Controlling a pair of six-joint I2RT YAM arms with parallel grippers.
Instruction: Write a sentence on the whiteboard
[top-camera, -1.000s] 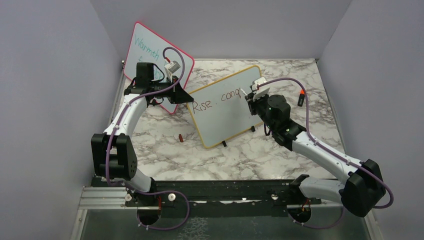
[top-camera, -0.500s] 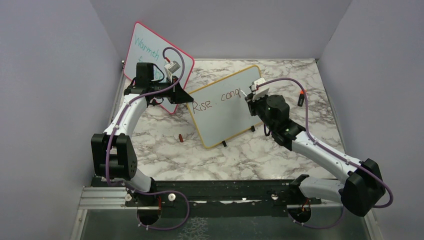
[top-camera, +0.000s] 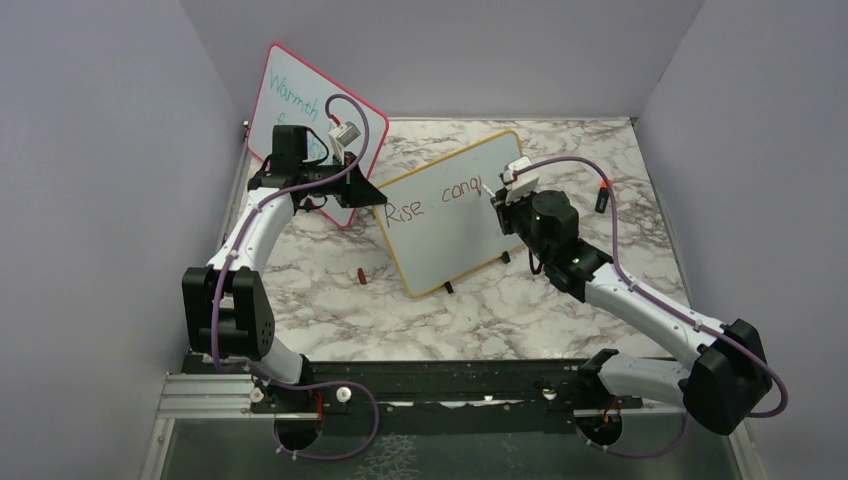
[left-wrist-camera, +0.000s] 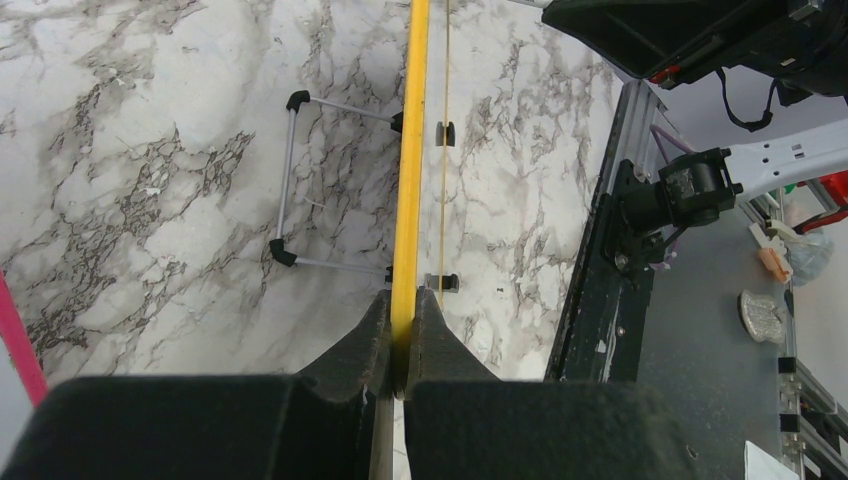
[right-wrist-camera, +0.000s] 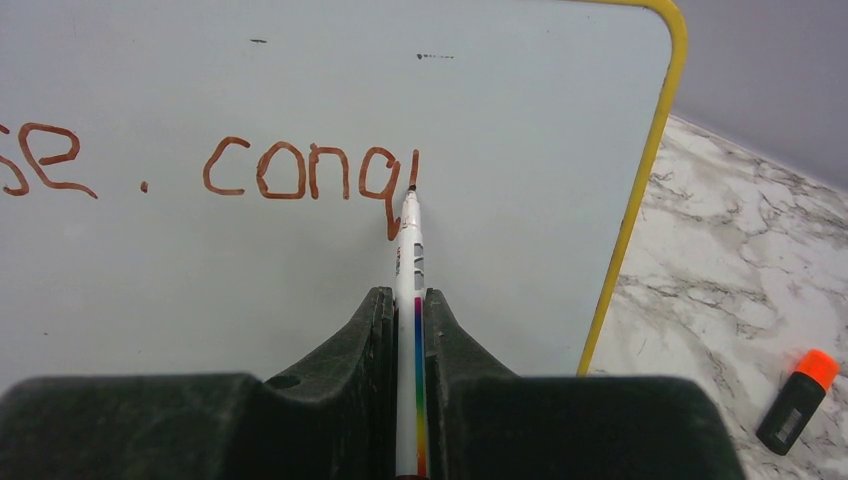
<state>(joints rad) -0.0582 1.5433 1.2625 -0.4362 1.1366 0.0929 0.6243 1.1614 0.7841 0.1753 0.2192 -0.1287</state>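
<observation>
Whiteboard: I see the yellow-framed whiteboard (top-camera: 450, 230) standing tilted on its small black feet near the middle of the marbled surface (top-camera: 330, 320). Its written face is turned toward the right arm.
Left hand: my left hand (left-wrist-camera: 402, 300) is pinched shut on the board's yellow frame at its left edge. The wrist view shows both fingers pressed against the frame from either side.
Right hand: my right hand (right-wrist-camera: 405, 300) is closed narrow on a white marker (right-wrist-camera: 408, 250) with a rainbow stripe down its barrel, which points at the board face.
Marker tip: it touches the board just right of the last letter, at the bottom of a short stroke.
Sentence: the sentence (right-wrist-camera: 280, 170) reads "Rise . conq" in brownish red, on one line across the upper part of the board.
Behind: a pink-framed board (top-camera: 290, 90) with teal writing leans at the back left, partly hidden by the left arm.
Loose items: a black pen with an orange cap (top-camera: 602, 196) lies on the surface to the right of the whiteboard, apart from it. A small dark red cap (top-camera: 361, 276) lies near the board's lower left corner.
</observation>
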